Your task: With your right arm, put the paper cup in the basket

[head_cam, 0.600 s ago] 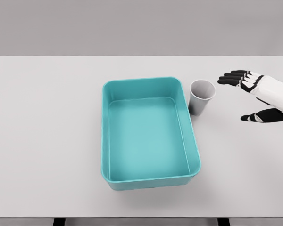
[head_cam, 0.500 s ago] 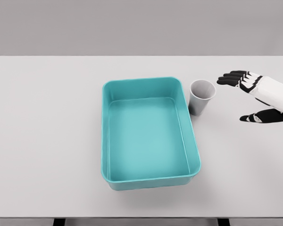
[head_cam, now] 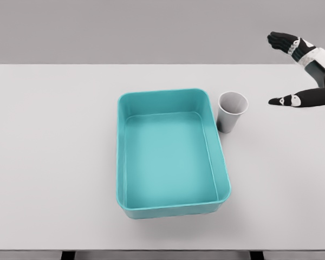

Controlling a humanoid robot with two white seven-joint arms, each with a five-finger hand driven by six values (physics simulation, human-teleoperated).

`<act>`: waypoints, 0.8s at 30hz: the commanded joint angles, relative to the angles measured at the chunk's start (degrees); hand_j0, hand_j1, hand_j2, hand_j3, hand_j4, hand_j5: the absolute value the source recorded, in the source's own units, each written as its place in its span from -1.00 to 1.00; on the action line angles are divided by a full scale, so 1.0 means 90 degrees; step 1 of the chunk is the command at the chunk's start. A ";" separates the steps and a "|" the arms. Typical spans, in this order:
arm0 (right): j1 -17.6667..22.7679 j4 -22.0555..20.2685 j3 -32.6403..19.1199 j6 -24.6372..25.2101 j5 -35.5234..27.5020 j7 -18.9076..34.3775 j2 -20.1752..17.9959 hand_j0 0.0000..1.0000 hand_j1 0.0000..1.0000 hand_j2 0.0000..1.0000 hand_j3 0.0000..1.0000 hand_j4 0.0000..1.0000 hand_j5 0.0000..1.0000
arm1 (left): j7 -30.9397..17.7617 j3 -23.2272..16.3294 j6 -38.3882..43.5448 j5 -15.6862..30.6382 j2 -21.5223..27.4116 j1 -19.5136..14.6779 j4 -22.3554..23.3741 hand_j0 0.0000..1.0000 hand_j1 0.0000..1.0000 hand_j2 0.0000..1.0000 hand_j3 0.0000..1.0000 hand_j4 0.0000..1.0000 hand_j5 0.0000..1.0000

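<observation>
A grey-white paper cup (head_cam: 231, 111) stands upright on the white table, just right of the teal basket (head_cam: 165, 97) and apart from its wall. The basket is a rectangular tub with nothing inside. My right hand (head_cam: 275, 70) hovers at the far right, above and to the right of the cup, well clear of it. Its black fingers (head_cam: 280, 39) are spread wide from the thumb and hold nothing. The left arm does not show.
The white table (head_cam: 54, 135) stretches across the whole view, with its front edge near the bottom of the picture. A plain grey wall stands behind it.
My right hand has risen and drawn slightly back to the right, away from the cup. Cup and basket have not moved.
</observation>
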 commanded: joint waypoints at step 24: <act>-0.0684 0.1940 0.1540 0.2427 -0.0312 0.0061 0.0372 1.00 1.00 1.00 1.00 1.00 1.00 | -0.0009 -0.0001 0.0000 0.0007 0.0000 0.0000 0.0000 1.00 1.00 1.00 1.00 1.00 1.00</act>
